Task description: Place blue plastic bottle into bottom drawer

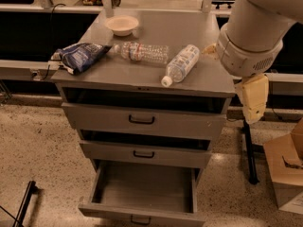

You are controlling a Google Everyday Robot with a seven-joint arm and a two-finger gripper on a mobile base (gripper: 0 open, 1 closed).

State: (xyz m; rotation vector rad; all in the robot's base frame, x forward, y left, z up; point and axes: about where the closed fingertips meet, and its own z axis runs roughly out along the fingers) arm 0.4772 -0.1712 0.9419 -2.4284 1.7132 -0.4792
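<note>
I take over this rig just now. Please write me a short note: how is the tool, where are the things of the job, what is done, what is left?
Tool: hangs beside the cabinet's right front corner, higher than the top, apart from the bottle.
Blue bottle: lies on its side on the cabinet top, right part, cap toward the front edge.
Bottom drawer: pulled open, bottle not in it.
Done: drawer is open.
Left: grasp the bottle, bring it down into the drawer, release.

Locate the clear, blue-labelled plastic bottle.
The blue plastic bottle lies on the grey cabinet top, right of the red-banded clear bottle; the gripper hangs past the cabinet's right edge.
</note>
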